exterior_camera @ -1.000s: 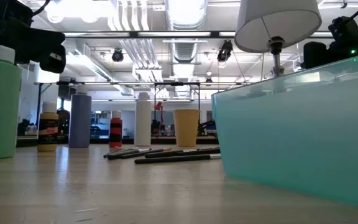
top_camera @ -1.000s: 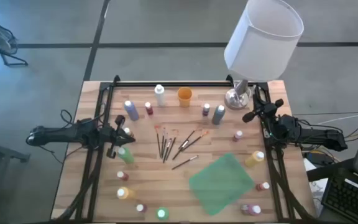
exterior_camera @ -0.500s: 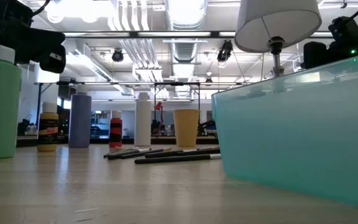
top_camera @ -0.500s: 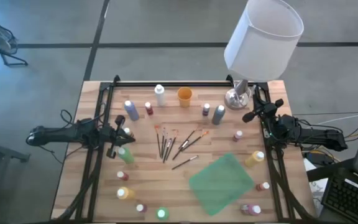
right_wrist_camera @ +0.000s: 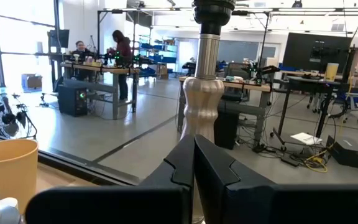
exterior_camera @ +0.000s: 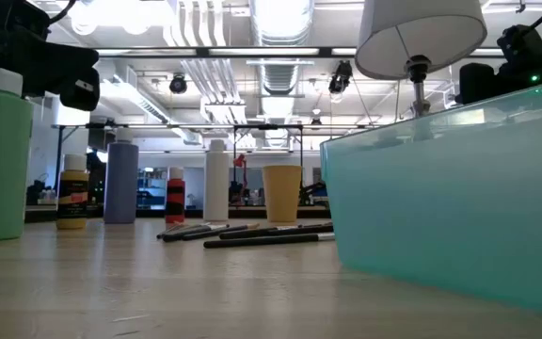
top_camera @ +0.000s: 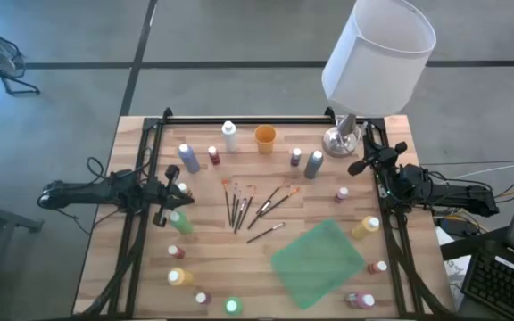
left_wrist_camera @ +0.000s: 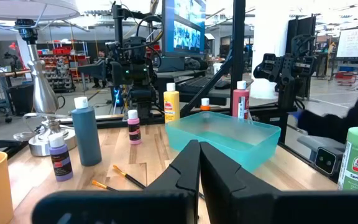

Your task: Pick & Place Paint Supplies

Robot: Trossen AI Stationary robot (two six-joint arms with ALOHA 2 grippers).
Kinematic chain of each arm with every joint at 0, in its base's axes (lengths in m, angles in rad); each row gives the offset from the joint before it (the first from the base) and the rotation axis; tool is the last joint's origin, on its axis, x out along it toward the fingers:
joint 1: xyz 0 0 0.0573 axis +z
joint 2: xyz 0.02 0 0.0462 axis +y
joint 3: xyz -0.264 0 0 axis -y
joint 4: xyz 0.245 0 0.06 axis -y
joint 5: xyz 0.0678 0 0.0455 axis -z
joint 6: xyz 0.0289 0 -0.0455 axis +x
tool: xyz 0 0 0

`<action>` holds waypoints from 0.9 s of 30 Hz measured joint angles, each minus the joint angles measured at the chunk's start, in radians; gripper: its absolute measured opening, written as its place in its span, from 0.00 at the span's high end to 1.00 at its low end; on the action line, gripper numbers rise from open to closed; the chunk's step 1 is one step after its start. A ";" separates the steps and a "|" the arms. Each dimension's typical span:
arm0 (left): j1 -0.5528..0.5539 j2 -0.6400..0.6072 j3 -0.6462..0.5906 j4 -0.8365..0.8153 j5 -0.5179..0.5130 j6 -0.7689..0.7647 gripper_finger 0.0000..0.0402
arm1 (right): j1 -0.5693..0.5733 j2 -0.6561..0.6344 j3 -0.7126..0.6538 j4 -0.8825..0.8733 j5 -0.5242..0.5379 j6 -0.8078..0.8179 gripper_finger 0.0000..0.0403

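Observation:
Many small paint bottles stand upright around the wooden table, among them a white one, a lavender one, a yellow one and a green one. Several thin brushes lie flat in the middle. My left gripper hovers shut at the table's left edge, pointing level toward the middle, with nothing between its fingers. My right gripper hovers shut at the right edge beside the lamp base, also holding nothing.
A translucent teal bin sits at the near right. A white-shaded lamp on a silver base stands at the far right corner. An orange cup stands at the far edge. Black frame rails run along the table's left and right sides.

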 joint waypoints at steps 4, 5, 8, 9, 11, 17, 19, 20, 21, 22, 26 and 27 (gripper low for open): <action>0.000 0.000 0.000 0.000 0.000 0.000 0.97 | 0.000 0.000 0.000 0.000 0.000 0.000 0.98; 0.000 0.000 0.000 0.000 0.000 0.000 0.97 | 0.000 0.000 0.000 0.000 0.000 0.000 0.98; 0.000 0.000 0.000 0.000 0.000 0.000 0.97 | 0.000 0.000 0.000 0.000 0.000 0.000 0.98; 0.000 0.000 0.000 0.000 0.000 0.000 0.97 | 0.000 0.000 0.000 0.000 0.000 0.000 0.98; 0.000 0.000 0.000 0.000 0.000 0.000 0.97 | 0.000 0.000 0.000 0.000 0.000 0.000 0.98; 0.000 0.000 0.000 0.000 0.000 0.000 0.97 | 0.000 0.000 0.000 0.000 0.000 0.000 0.98; 0.000 0.000 0.000 0.000 0.000 0.000 0.97 | 0.000 0.000 0.000 0.000 0.000 0.000 0.98; 0.000 0.000 0.000 0.000 0.000 0.000 0.97 | 0.000 0.000 0.000 0.000 0.000 0.000 0.98; 0.000 0.000 0.000 0.000 0.000 0.000 0.97 | 0.000 0.000 0.000 0.000 0.000 0.000 0.98; 0.000 0.000 0.000 0.000 0.000 0.000 0.97 | 0.000 0.000 0.000 0.000 0.000 0.000 0.98; 0.000 0.000 0.000 0.000 0.000 0.000 0.97 | 0.000 0.000 0.000 0.008 0.000 -0.001 0.98; 0.000 0.000 0.000 0.000 0.000 0.000 0.97 | 0.000 0.000 0.000 0.010 0.000 -0.001 0.98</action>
